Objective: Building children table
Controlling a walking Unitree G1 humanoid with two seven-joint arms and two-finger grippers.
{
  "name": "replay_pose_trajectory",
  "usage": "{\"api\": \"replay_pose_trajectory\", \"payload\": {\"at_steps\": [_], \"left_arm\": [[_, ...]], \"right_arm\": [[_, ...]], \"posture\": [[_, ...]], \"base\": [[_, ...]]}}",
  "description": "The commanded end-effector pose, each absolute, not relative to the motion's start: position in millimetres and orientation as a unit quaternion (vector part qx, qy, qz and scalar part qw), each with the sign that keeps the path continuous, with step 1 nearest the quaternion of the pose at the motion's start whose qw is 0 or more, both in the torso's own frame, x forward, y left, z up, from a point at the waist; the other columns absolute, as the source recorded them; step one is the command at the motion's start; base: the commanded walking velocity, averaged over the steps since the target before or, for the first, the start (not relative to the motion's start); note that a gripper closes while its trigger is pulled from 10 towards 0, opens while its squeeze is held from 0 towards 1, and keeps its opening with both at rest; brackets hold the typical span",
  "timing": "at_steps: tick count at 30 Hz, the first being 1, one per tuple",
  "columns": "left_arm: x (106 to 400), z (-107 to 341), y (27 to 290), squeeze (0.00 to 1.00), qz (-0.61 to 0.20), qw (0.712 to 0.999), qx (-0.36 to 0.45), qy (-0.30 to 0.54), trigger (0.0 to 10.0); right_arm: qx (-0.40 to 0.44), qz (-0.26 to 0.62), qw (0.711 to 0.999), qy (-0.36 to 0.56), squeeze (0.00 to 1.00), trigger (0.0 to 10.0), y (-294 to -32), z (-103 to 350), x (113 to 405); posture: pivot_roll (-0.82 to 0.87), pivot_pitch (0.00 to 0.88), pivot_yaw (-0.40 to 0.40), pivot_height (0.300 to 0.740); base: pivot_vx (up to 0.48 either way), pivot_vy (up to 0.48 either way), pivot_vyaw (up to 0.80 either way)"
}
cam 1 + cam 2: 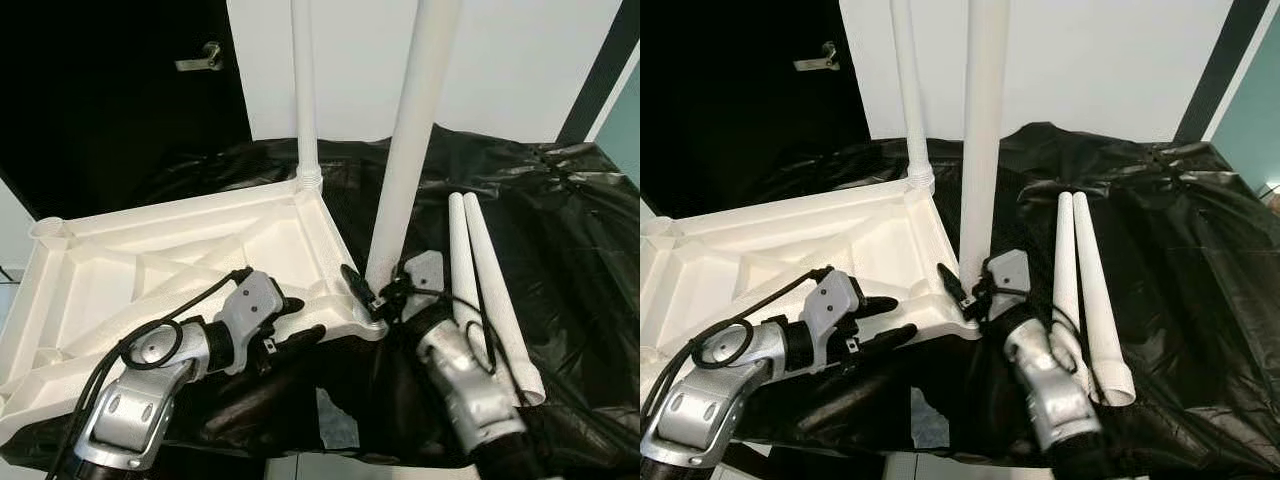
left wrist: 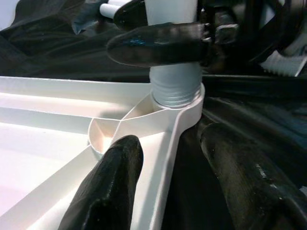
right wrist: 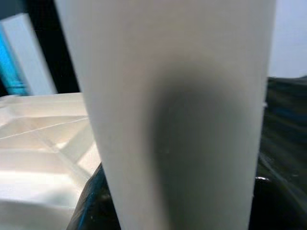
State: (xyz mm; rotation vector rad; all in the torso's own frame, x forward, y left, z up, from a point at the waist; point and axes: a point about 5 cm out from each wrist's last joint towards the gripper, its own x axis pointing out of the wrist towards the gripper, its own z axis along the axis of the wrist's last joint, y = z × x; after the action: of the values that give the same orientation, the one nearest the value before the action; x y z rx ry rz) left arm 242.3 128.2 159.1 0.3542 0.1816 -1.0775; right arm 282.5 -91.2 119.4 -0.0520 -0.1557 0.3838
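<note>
An upturned white tabletop [image 1: 180, 260] lies on black plastic sheeting [image 1: 560, 230]. At its near right corner a white leg [image 1: 410, 140] stands upright in the socket, with the right hand [image 1: 378, 292] closed around its base. The left hand [image 1: 290, 322], fingers spread wide, straddles the tabletop's near edge just left of that corner. Another leg [image 1: 304, 90] stands at the far corner; two spare legs [image 1: 490, 290] lie right.

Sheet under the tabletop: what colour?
Glossy black sheet, wrinkled; shows best in the right eye view.
</note>
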Motion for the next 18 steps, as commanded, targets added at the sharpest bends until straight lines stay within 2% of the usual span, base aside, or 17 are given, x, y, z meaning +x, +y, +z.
{"api": "replay_pose_trajectory", "payload": {"at_steps": [1,2,5,14,15,18], "left_arm": [[243.5,161.5,128.4,0.00,-0.491,0.851,0.170,0.080,10.0],[243.6,161.6,128.3,0.00,-0.491,0.851,0.170,0.079,10.0],[244.1,161.6,128.5,0.00,-0.490,0.851,0.171,0.079,10.0],[245.6,161.7,127.1,0.00,-0.492,0.850,0.172,0.077,10.0],[245.8,161.6,127.1,0.00,-0.492,0.850,0.172,0.077,10.0],[245.8,161.4,126.9,0.00,-0.493,0.850,0.172,0.077,10.0]], "right_arm": [[-0.052,0.144,0.988,-0.007,0.00,10.0,-106.5,91.2,279.1],[-0.040,0.121,0.992,-0.010,0.00,10.0,-106.0,92.0,277.8],[-0.023,0.132,0.991,-0.005,0.00,10.0,-95.5,90.0,272.6],[-0.009,0.122,0.992,-0.018,0.00,10.0,-100.7,94.3,273.2],[-0.005,0.125,0.992,-0.021,1.00,10.0,-102.0,95.5,273.5],[-0.005,0.120,0.992,-0.032,1.00,10.0,-104.3,98.7,273.9]], "posture": [[0.04,0.000,0.010,0.740],[0.04,0.000,0.009,0.740],[0.04,0.000,0.010,0.740],[0.03,0.000,0.010,0.740],[0.03,0.000,0.010,0.740],[0.03,0.000,0.011,0.740]], "base": [[0.000,0.000,0.00],[0.000,0.000,0.00],[0.000,0.000,0.00],[0.000,0.000,0.00],[0.000,0.000,0.00],[0.000,0.000,0.00]]}}
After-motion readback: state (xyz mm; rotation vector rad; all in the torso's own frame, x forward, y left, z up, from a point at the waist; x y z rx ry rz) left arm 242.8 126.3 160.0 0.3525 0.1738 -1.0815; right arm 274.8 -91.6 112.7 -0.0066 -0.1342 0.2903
